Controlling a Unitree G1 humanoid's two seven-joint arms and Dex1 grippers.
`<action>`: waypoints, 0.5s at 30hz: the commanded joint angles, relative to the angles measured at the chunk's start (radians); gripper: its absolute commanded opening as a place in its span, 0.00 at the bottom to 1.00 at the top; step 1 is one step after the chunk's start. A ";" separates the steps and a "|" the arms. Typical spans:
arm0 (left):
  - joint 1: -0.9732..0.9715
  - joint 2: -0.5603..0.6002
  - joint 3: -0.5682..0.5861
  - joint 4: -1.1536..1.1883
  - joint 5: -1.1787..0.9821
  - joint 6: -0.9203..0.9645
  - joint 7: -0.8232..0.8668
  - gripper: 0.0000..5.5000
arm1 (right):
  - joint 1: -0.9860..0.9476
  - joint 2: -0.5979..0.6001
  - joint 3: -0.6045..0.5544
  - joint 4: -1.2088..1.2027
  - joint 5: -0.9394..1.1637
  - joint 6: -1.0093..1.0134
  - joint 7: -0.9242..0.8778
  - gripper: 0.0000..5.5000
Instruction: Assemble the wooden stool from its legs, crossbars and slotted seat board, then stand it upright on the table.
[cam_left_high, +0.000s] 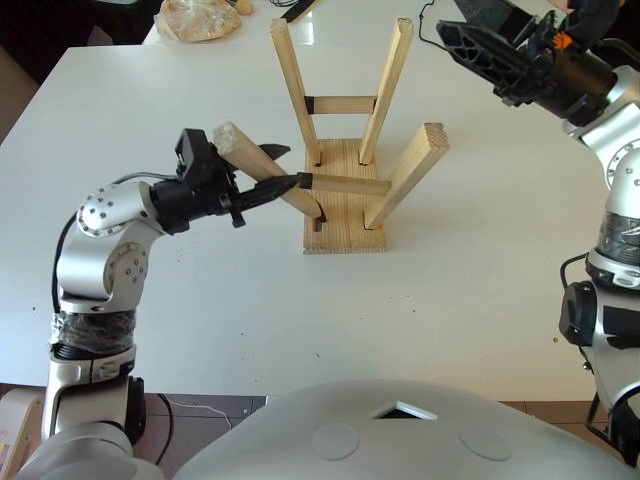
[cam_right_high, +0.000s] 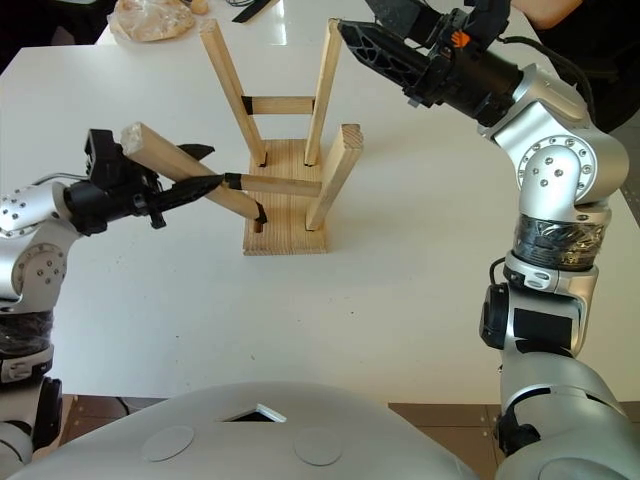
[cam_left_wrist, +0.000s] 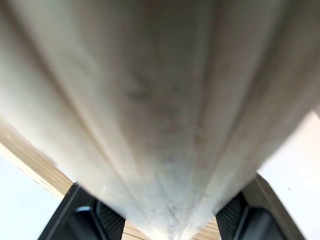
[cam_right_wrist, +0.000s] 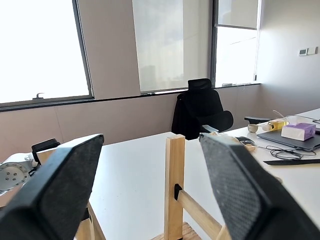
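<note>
The stool lies upside down, its slotted seat board (cam_left_high: 343, 238) flat on the white table (cam_left_high: 200, 300). Two far legs (cam_left_high: 296, 88) (cam_left_high: 388, 85) stand in it, joined by a crossbar (cam_left_high: 343, 104). A near right leg (cam_left_high: 408, 172) leans outward, and a second crossbar (cam_left_high: 350, 184) runs from it toward the near left leg (cam_left_high: 250, 155). That leg tilts far to the left, foot end up in the air. My left gripper (cam_left_high: 280, 170) is shut on it; up close the leg (cam_left_wrist: 160, 115) sits between the dark fingers (cam_left_wrist: 100, 220). My right gripper (cam_left_high: 470, 42) hangs open above the far right, apart from the stool, with one leg (cam_right_wrist: 175, 185) beyond its wide-spread fingers (cam_right_wrist: 50, 190).
A plastic bag (cam_left_high: 200, 18) with something tan inside lies at the table's far edge, left of the stool. A black cable (cam_left_high: 300, 8) lies beside it. White tabletop stretches to the left, right and front of the stool.
</note>
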 joint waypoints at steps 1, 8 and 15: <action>0.072 0.029 -0.029 -0.015 0.040 0.009 -0.019 0.37 | -0.037 -0.006 0.000 0.029 -0.022 -0.015 0.020 0.64; 0.080 0.119 0.013 0.048 0.045 -0.012 -0.086 0.37 | -0.022 0.000 0.000 0.028 -0.040 -0.023 0.024 0.64; 0.029 0.125 0.010 0.133 0.048 -0.028 -0.103 0.37 | 0.000 0.005 0.003 0.024 -0.060 -0.031 0.022 0.64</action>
